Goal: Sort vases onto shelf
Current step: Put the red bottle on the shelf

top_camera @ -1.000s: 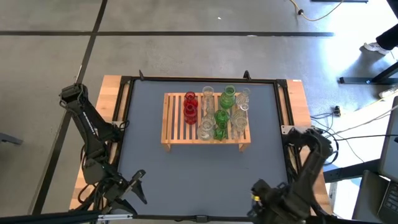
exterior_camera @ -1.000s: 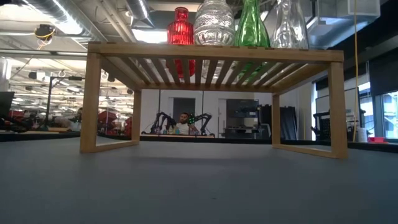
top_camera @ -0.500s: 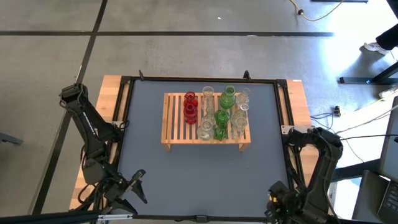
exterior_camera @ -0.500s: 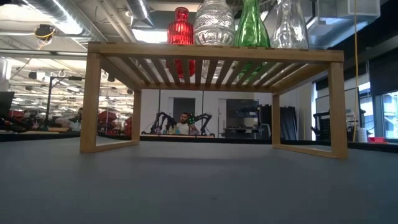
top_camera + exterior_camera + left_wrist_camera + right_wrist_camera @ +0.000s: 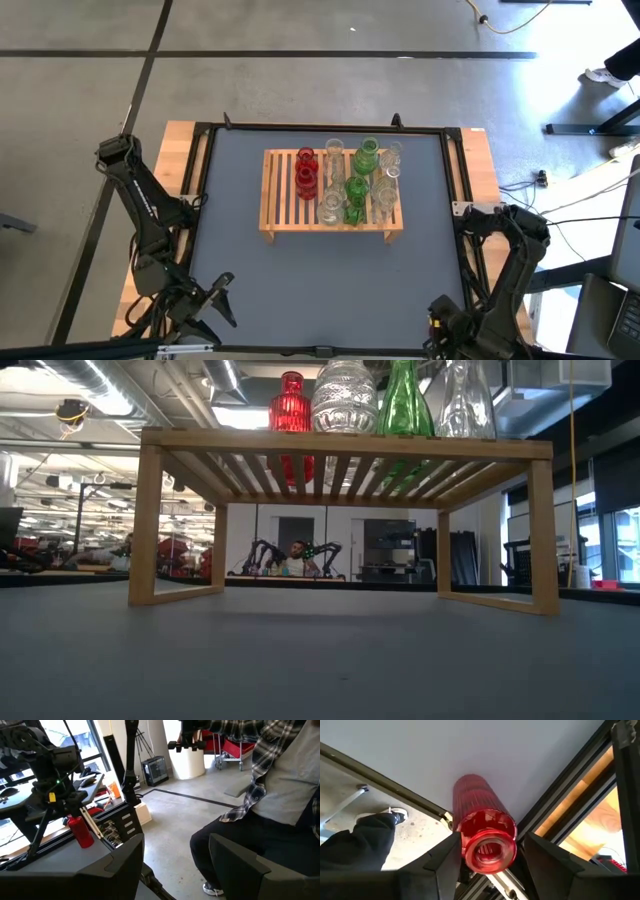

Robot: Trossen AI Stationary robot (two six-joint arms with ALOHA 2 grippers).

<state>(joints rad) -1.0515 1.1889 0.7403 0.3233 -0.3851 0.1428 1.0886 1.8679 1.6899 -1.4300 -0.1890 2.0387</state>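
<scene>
The wooden shelf (image 5: 290,190) stands on its short legs on the grey mat and also shows in the low view (image 5: 340,445). Red vases (image 5: 306,170), clear vases (image 5: 333,150) and green vases (image 5: 366,155) stand upright on its slats. My right gripper (image 5: 440,322) is at the table's near right corner, part open around a ribbed red vase (image 5: 480,815). My left gripper (image 5: 215,295) is open and empty at the near left corner, pointing out into the room. My right gripper has the red vase's open mouth (image 5: 487,842) between its two parted fingers (image 5: 447,860). The vase lies along the fingers, mouth toward the wrist, closed end pointing away over the grey mat. I cannot tell whether it rests on anything.
The open grey mat (image 5: 320,280) lies in front of the shelf. A black frame (image 5: 458,170) borders the mat. A seated person (image 5: 280,795) is close to my left gripper. A person's leg and shoe (image 5: 365,835) show beyond the table edge near my right gripper.
My right gripper has drawn back toward the table's near right corner, its elbow swinging out to the right. The shelf and the vases on it have kept still.
</scene>
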